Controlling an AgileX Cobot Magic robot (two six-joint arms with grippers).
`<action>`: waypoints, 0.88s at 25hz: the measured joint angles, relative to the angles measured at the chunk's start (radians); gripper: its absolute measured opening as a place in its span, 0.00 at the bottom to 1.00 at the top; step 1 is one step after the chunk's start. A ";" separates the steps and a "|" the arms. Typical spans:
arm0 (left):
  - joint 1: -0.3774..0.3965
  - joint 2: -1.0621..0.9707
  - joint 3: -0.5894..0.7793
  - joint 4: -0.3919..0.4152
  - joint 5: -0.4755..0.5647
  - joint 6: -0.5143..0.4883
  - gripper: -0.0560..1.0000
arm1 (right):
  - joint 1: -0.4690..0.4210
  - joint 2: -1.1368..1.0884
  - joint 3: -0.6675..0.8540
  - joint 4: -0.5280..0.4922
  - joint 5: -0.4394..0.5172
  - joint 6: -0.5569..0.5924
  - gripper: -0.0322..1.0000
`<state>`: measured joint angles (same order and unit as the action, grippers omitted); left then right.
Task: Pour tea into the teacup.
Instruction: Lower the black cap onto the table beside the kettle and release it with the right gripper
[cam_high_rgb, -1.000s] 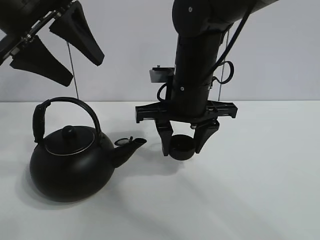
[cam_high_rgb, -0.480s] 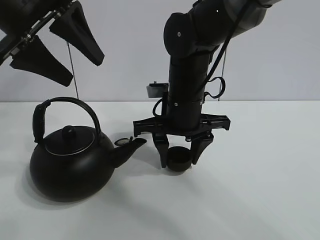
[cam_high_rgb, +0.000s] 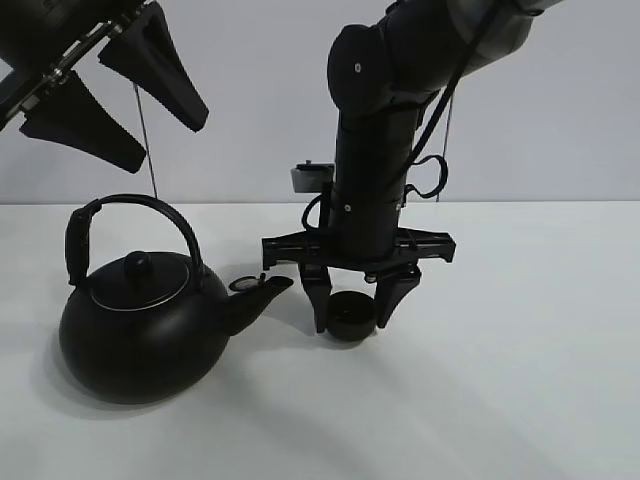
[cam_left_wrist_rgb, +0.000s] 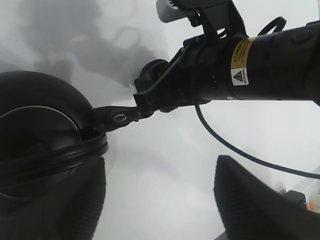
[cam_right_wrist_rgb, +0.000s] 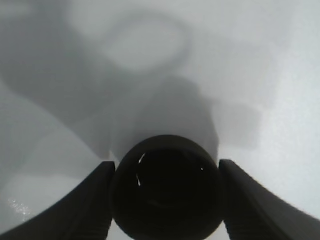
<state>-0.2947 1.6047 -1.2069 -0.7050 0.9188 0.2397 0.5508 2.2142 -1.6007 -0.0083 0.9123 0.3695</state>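
The small matte-black teacup (cam_high_rgb: 350, 314) is down at the white table, just right of the kettle's spout (cam_high_rgb: 262, 287). My right gripper (cam_high_rgb: 351, 312) points straight down and is shut on the cup; in the right wrist view its fingers (cam_right_wrist_rgb: 95, 200) press on both sides of the cup (cam_right_wrist_rgb: 165, 192), which looks empty. The big black kettle (cam_high_rgb: 140, 335) with an arched handle stands at the left. My left gripper (cam_high_rgb: 165, 140) hangs open and empty high above the kettle. The left wrist view shows the kettle lid (cam_left_wrist_rgb: 35, 135) and spout tip (cam_left_wrist_rgb: 120, 117).
The white table (cam_high_rgb: 520, 380) runs wide to the right and front. A pale wall stands behind it. The right arm's cables (cam_high_rgb: 430, 175) hang beside its wrist. The kettle's spout lies a few centimetres from the right gripper's left finger.
My right gripper has come down and shifted slightly left with the teacup, from just above the table to table level, closer to the spout. The left gripper and kettle have not moved.
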 joint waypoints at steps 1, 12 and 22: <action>0.000 0.000 0.000 0.000 0.000 0.000 0.49 | 0.000 0.000 0.000 0.001 -0.001 0.000 0.42; 0.000 0.000 0.000 0.001 0.000 0.000 0.49 | 0.000 0.008 -0.004 0.008 -0.012 0.000 0.42; 0.000 0.000 0.000 0.001 0.000 0.000 0.49 | 0.000 0.012 -0.004 0.008 -0.017 0.000 0.44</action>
<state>-0.2947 1.6047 -1.2069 -0.7040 0.9188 0.2397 0.5508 2.2261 -1.6045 0.0000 0.8950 0.3698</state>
